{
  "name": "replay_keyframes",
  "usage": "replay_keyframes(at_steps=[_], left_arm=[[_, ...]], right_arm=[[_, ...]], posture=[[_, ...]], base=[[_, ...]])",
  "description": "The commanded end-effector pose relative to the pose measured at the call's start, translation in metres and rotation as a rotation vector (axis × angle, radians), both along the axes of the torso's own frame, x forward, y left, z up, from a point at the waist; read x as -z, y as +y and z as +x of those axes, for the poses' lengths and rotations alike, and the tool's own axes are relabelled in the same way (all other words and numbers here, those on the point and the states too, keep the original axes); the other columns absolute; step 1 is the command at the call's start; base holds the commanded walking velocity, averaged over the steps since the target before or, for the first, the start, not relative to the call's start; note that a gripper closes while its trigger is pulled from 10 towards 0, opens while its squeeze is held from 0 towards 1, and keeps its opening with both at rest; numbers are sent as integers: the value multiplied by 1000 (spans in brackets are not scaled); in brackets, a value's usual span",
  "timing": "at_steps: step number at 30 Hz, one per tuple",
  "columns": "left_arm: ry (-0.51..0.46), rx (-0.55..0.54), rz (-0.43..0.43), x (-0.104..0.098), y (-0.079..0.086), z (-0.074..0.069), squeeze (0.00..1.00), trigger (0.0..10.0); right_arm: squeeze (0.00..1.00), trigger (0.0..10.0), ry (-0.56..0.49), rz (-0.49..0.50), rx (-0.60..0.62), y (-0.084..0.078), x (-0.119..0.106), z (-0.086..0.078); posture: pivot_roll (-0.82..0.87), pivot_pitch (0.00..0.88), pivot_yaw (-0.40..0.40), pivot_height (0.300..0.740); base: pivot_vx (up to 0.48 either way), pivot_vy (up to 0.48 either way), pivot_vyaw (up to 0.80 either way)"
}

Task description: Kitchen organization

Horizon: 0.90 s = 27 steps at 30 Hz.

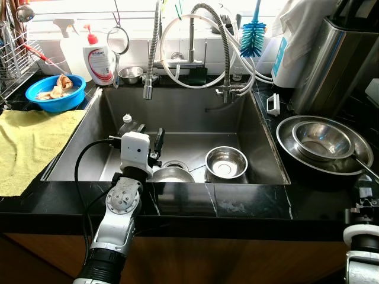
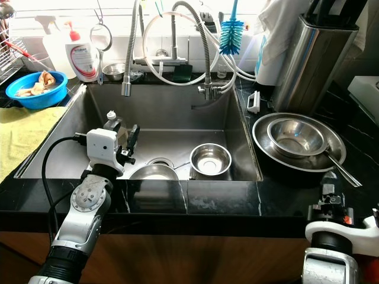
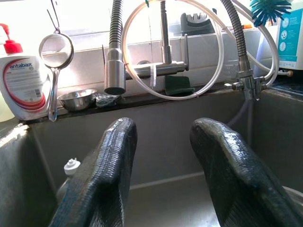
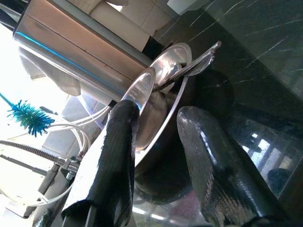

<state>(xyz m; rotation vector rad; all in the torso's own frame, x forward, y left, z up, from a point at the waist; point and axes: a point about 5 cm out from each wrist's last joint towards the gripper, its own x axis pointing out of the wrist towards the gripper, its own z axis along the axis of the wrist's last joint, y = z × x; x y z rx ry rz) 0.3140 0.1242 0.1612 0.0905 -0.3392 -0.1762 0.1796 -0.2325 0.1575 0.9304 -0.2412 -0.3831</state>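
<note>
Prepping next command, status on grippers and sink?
Left gripper open, over sink's near edge. Right gripper open, empty, low by stacked steel bowls on counter. Two bowls and a bottle in sink. Nothing blocking.

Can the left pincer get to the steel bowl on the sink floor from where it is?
Probably yes: the left pincer is open, over the sink's near edge, and nothing stands between it and the steel bowl.

Silver arms, white wrist housing, black cable.
</note>
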Motion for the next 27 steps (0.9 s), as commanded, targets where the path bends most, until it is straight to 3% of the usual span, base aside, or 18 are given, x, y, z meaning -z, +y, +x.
replay_keyframes(at_steps=[1,10,27], left_arm=[[7,1,14,3,-1,0,0,10000],[9,1,17,2,0,0,0,10000],[13,8,21,3,-1,-1,0,10000]], right_arm=[[0,10000,-17,46,38,1,0,-4],[0,10000,4,66,186,-22,-2,-2],[0,10000,27,100,249,-30,-2,7]], posture=[[-179,0,1,740],[-176,0,3,740],[-172,0,4,740]], base=[[0,0,0],[0,0,0],[0,0,0]])
